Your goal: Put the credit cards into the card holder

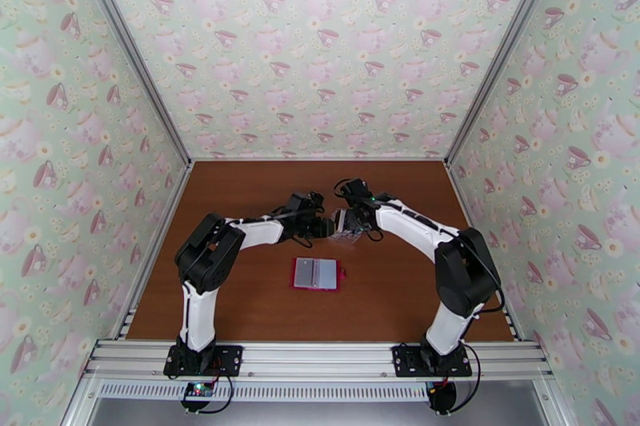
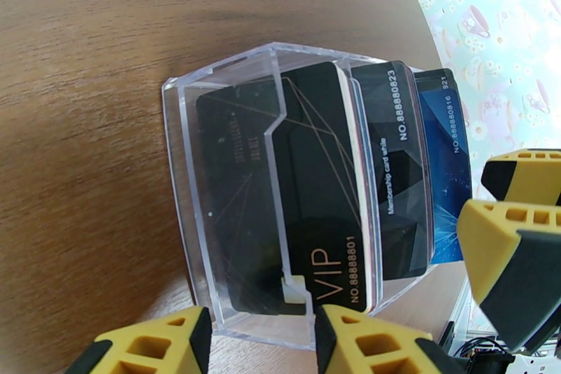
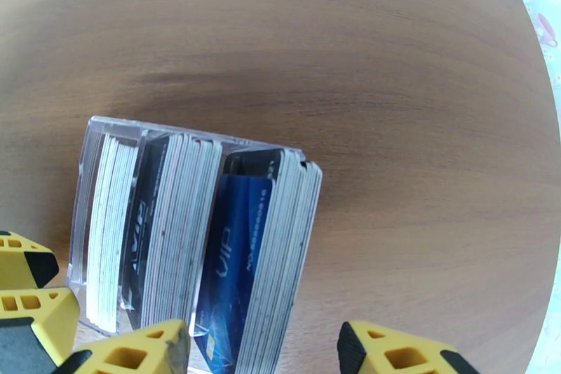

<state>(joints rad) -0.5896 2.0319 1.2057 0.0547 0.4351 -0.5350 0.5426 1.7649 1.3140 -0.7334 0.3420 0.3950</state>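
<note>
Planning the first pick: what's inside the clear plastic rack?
The clear rack holds upright card stacks: black VIP cards, then a blue card. Faces deeper in each stack are covered.

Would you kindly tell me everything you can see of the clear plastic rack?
The clear plastic rack is a transparent, hard-looking stepped stand, upright on the brown table beyond the open red card holder. Its tiers are packed with stacks of credit cards: black VIP cards in front, dark ones behind, blue ones at the back. The left pincer is open at its front wall, the right pincer open about the blue stack; whether either touches it, I cannot tell.
</note>
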